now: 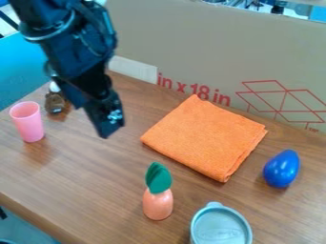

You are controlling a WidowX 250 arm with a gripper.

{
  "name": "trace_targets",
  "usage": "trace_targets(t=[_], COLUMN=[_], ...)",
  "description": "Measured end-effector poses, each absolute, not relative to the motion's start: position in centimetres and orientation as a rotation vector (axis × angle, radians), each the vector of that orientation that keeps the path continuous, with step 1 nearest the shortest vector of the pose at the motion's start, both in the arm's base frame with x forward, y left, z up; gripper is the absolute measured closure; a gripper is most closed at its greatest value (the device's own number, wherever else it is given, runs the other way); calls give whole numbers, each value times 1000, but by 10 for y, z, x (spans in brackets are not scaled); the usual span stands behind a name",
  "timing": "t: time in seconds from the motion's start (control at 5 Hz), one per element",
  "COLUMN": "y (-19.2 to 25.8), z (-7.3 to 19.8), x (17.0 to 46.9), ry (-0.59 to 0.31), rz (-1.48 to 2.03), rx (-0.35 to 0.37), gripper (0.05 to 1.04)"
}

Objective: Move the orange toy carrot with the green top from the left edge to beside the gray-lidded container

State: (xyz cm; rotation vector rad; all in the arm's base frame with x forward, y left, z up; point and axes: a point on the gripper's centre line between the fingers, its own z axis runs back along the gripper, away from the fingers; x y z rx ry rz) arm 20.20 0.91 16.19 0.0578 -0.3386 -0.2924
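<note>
The claw (109, 131) of the black arm hangs over the left part of the brown wood-grain desk (96, 190), slanting down from the arm at the upper left. Whether it is spread or pressed together, I cannot tell. Nothing can be made out hanging from its tip.

Nearest to the tip in this view is the left corner of a folded, square orange cloth (204, 136), which lies flat on the desk toward the far edge, one side facing that edge and the opposite one toward the near side.

On the other side of the claw, toward the desk's left end, a smooth pink tapered cup (28, 126) stands upright, with a small dark brown rounded object with a white top (55, 102) just behind it, beside the arm.

Nearer the front, a salmon-coloured rounded piece with a green leaf-shaped top (157, 202) is apart from the cloth's near side. To its right is a round container with a tabbed grey-green lid (219, 226). A glossy blue egg-shaped object (281, 168) rests to the right of the cloth, apart from it. Behind the desk's far edge stands a cardboard panel with red printing (191, 45).
</note>
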Motion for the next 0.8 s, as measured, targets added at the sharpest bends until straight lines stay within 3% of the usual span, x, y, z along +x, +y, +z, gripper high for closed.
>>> trace_targets(t=[0.8], y=[102], z=[105], x=[215], ry=[-165], rz=[-41], rx=[112], gripper=[82])
